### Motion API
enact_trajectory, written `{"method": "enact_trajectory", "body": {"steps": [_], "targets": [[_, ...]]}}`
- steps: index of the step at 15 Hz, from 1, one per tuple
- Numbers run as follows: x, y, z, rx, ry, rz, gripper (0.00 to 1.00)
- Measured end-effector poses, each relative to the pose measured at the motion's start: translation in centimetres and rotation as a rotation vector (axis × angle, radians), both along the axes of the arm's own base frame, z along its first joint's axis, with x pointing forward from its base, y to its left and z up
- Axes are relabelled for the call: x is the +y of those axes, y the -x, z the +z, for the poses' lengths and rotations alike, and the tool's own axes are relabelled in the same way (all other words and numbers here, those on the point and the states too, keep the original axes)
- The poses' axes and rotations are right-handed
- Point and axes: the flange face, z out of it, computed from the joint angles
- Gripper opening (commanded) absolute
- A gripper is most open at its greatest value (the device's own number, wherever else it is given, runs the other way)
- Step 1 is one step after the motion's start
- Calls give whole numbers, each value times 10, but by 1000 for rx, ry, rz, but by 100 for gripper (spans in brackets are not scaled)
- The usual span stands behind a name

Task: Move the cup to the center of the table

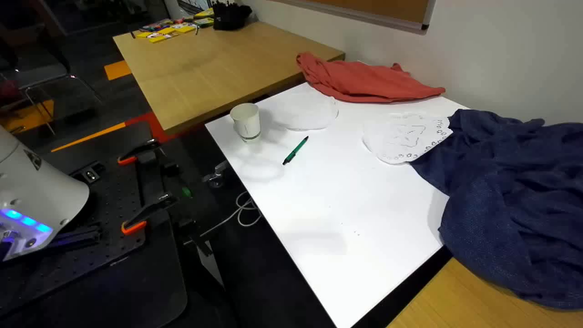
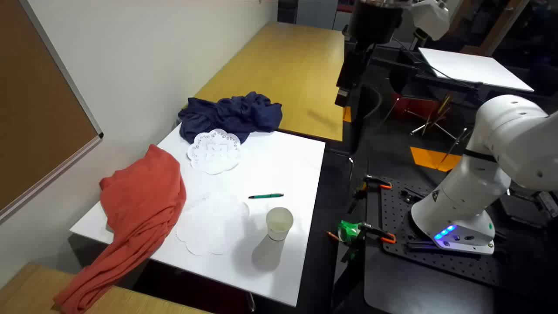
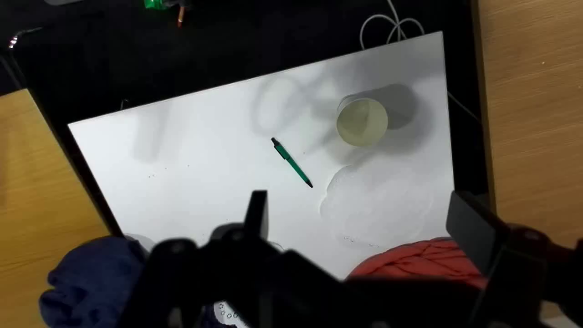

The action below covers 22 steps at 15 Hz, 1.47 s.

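**Upright cup (image 3: 362, 122) near a corner of the table (image 3: 209, 155), spread gripper (image 3: 357, 202) short of it**

I have the gripper released wide, its fingers (image 3: 471, 225) well apart and holding nothing. In my wrist view the cup lies toward the top, beyond the fingertips and about midway between them sideways; that puts it toward the table edge facing the arm's base (image 2: 455, 226). With one arm, there's no nearer one to choose. I judge the coming move to be a shift toward that edge, then a descent with the fingers straddling the cup. How far down it is, I can't read from here.

The cup stands mouth up on the table, near the scalloped paper mat (image 3: 378, 205) but not touching it. Its axis runs vertical and its rim is round, so it points no way across the table, and I expect most wrist angles to serve. The centre looks to lie past the green pen (image 3: 291, 161), roughly on the cup's path; I'd want to lift clear of it.
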Motion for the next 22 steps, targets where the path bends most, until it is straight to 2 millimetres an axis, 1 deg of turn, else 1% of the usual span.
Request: {"method": "enact_trajectory", "body": {"steps": [9,11,13,15,17,22], "targets": [[0,0,0,0,1,0,100],[0,-1,-3,3,6,3,100],[2,-3,-10,1,9,7,100],[6,-6,-23,-8,12,14,100],[10,-12,-40,-22,15,24,100],[19,-30,-96,-33,31,56,100]]}}
